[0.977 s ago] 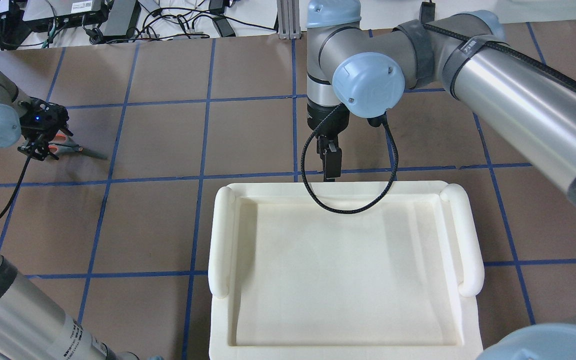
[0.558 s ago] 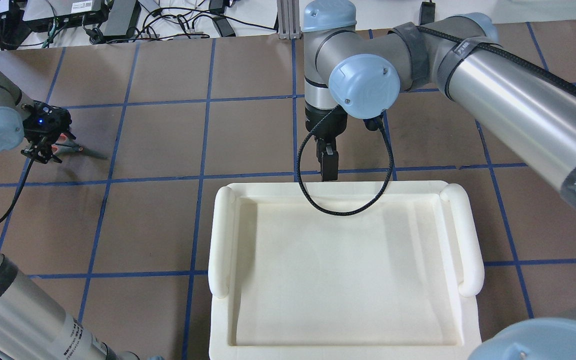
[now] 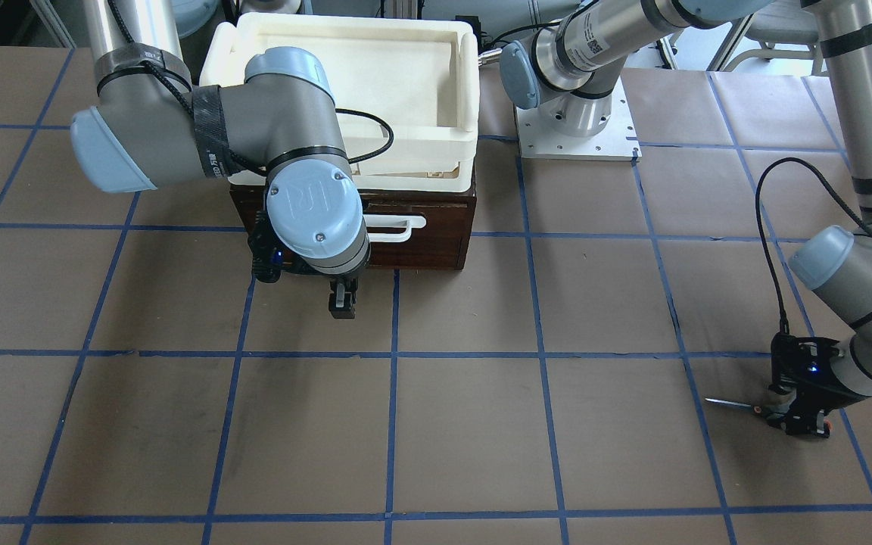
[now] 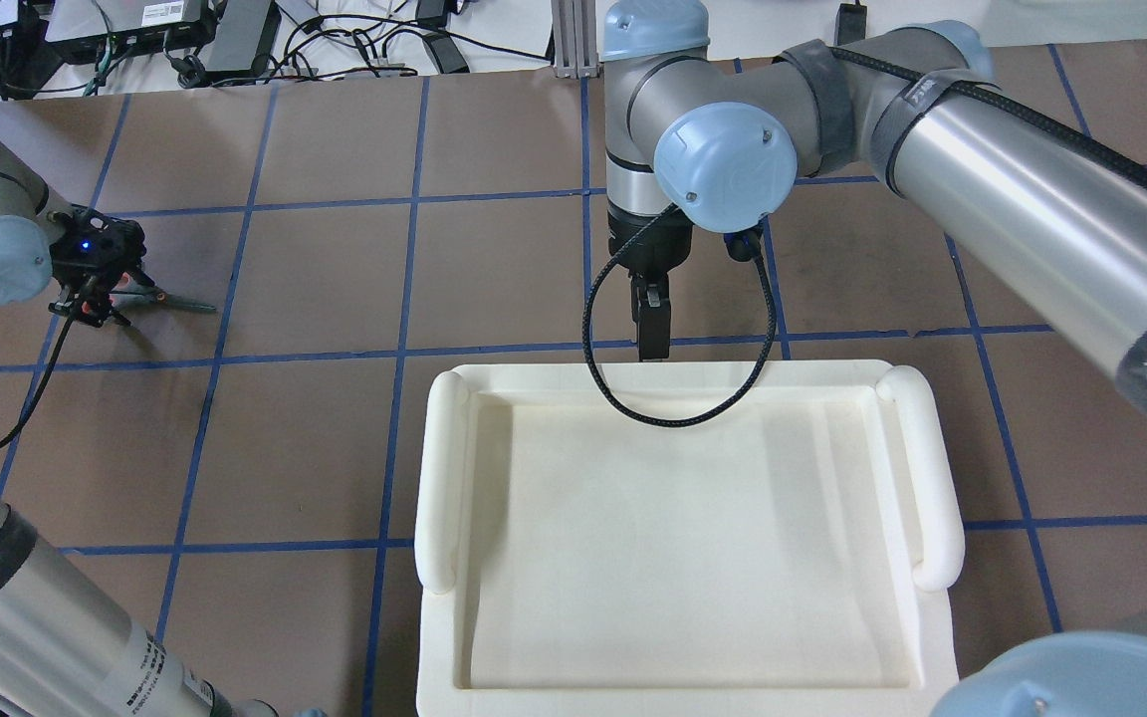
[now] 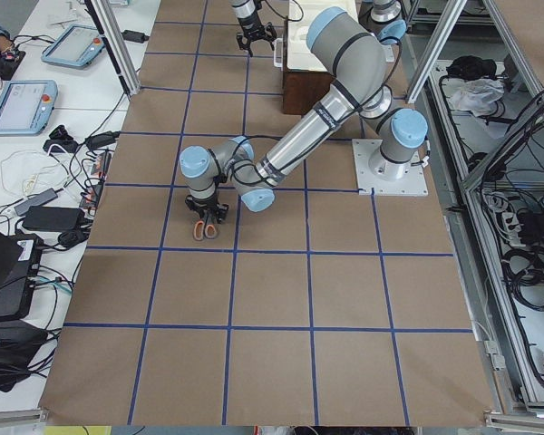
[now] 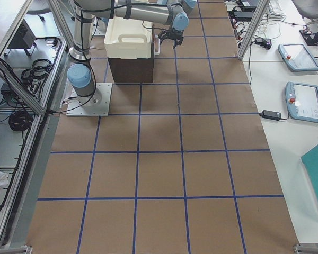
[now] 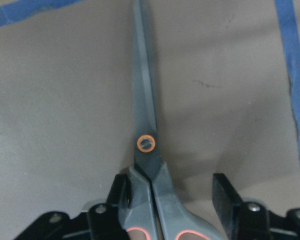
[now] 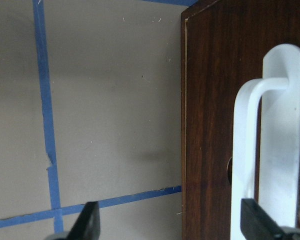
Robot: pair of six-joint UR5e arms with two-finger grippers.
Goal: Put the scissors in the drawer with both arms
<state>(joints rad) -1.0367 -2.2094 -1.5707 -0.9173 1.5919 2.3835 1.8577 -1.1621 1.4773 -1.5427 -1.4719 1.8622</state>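
The scissors (image 7: 145, 110) lie flat on the brown table at the far left of the overhead view (image 4: 180, 304), blades closed and pointing right. My left gripper (image 7: 172, 187) is down over their handle end, open, with one finger on each side of the neck; the left finger touches it and the right finger stands apart. It also shows in the overhead view (image 4: 86, 294). The dark brown drawer (image 3: 421, 250) is closed. My right gripper (image 8: 172, 220) is open in front of it, its fingers either side of the white bar handle (image 8: 250, 150) without touching.
A white foam tray (image 4: 439, 478) sits on top of the drawer cabinet. The right arm's black cable (image 4: 673, 413) loops over the tray's far rim. The left arm's base plate (image 3: 576, 129) stands beside the cabinet. Blue tape lines grid the table.
The left gripper has shifted slightly right and toward the table's near side over the scissors' handles. The right gripper has edged slightly leftward in front of the drawer. The scissors still lie on the table.
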